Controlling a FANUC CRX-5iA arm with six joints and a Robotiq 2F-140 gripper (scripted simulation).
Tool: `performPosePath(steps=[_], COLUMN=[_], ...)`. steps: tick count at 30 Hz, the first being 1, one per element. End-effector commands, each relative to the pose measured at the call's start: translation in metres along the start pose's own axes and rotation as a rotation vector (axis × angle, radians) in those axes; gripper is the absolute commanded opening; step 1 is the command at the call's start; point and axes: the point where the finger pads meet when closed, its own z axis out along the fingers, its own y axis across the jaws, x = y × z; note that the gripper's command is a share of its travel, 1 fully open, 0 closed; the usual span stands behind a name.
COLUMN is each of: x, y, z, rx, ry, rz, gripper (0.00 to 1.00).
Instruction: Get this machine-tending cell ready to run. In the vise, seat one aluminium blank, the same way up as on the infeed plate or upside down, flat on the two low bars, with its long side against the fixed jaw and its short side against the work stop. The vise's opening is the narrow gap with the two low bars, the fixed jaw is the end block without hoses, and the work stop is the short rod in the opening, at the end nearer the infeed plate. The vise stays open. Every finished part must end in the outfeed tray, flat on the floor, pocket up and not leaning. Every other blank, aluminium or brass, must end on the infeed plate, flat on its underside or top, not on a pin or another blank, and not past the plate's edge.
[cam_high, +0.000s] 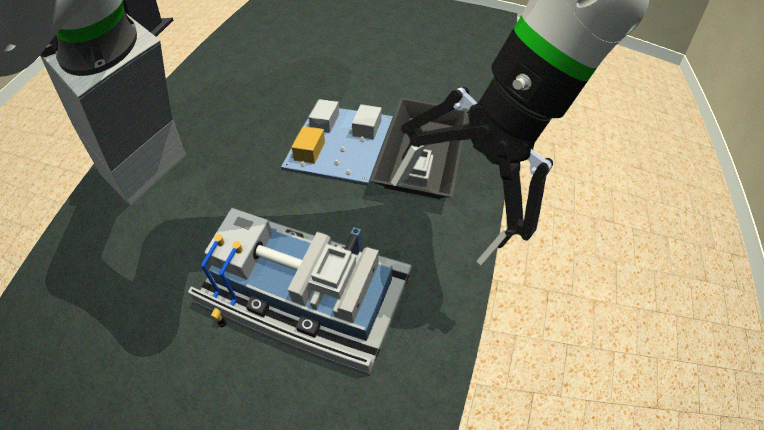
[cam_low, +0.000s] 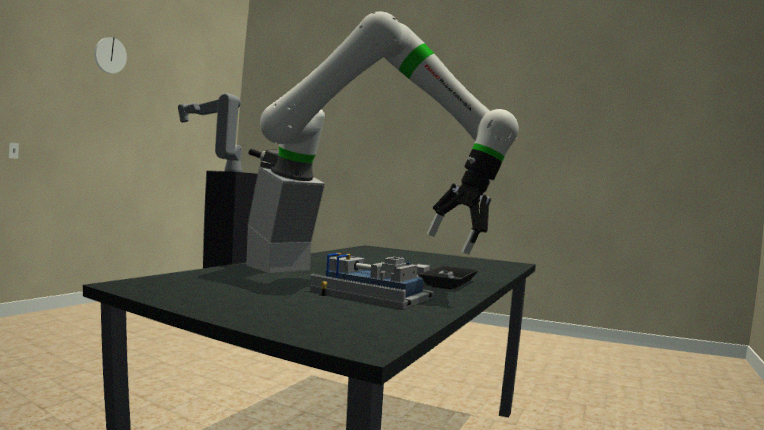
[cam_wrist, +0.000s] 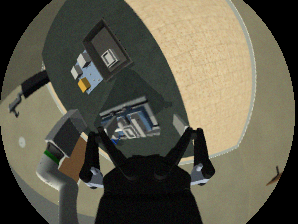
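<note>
My gripper is wide open and empty, high above the table's right side near the outfeed tray; it also shows in the side view. A finished part with a pocket sits in the vise between the jaws. Another finished part is in the tray, partly hidden by one finger pad; I cannot tell whether it lies flat. On the infeed plate stand two aluminium blanks and a brass blank.
The robot's pedestal stands at the back left of the table. Blue hoses run up the vise's left end block. Small pins dot the plate's near half. The table edge runs just right of the tray.
</note>
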Motion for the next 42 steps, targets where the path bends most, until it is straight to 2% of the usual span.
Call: performPosePath(steps=[1,20,22,27,29,31,34,35,37,38,40,41,42], x=[0.000,0.001,0.004,0.014,0.015,0.017,0.017,0.018,0.018,0.017,0.017,0.015,0.015], y=[0.000,-0.003,-0.014,-0.063,-0.065,-0.092,-0.099,-0.120,-0.124,-0.143,-0.145,-0.164,-0.167], z=[0.000,-0.002,-0.006,-0.019,-0.019,-0.023,-0.023,-0.023,-0.023,-0.022,-0.022,-0.019,-0.019], rx=[0.000,-0.006,-0.022,-0.090,-0.092,-0.125,-0.133,-0.156,-0.160,-0.179,-0.181,-0.199,-0.201], ry=[0.000,0.002,0.007,0.036,0.037,0.057,0.062,0.079,0.082,0.098,0.100,0.117,0.120], rz=[0.000,-0.004,-0.018,-0.080,-0.082,-0.117,-0.127,-0.153,-0.158,-0.183,-0.186,-0.211,-0.214], gripper=[1.00,1.00,1.00,1.00,1.00,1.00,1.00,1.00,1.00,1.00,1.00,1.00,1.00])
